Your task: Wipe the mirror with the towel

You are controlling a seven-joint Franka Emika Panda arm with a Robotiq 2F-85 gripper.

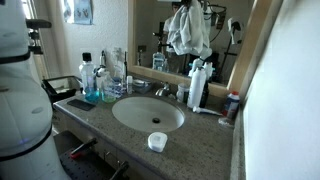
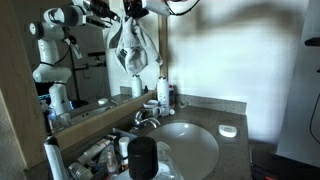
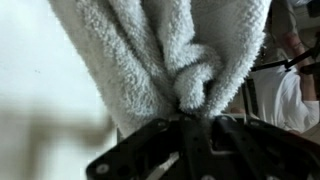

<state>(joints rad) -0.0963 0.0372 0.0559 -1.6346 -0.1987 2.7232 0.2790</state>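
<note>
Gripper: the gripper (image 3: 190, 118) came in from the bottom of the wrist view, its dark fingers (image 3: 150, 140) clamped on a fold of cloth; in an exterior view it sat at the top edge of the frame (image 2: 133, 10).
Towel: in both exterior views the white terry towel (image 1: 188, 32) (image 2: 133, 48) hung bunched from the gripper in the upper middle of the frame. It filled the top of the wrist view (image 3: 170, 50).
Mirror: the mirror (image 1: 150, 35) ran along the wall behind the counter. In an exterior view it took up the left of the frame (image 2: 85, 75). The towel hung close in front of the glass; I could not tell whether it touched.
Counter: a speckled grey counter (image 1: 95, 122) crossed the lower half of the frame.
Sink: 1 white oval sink (image 1: 148, 112) (image 2: 190, 148) was set in the counter, below the towel.
Faucet: a metal faucet (image 2: 146, 118) stood between sink and mirror.
Small white dish: it lay on the counter (image 1: 157, 142) at the sink's front rim, low in the frame.
Bottles: a cluster (image 1: 92, 78) stood at middle left near the mirror; 1 tall white bottle (image 1: 197, 85) stood right of the sink.
</note>
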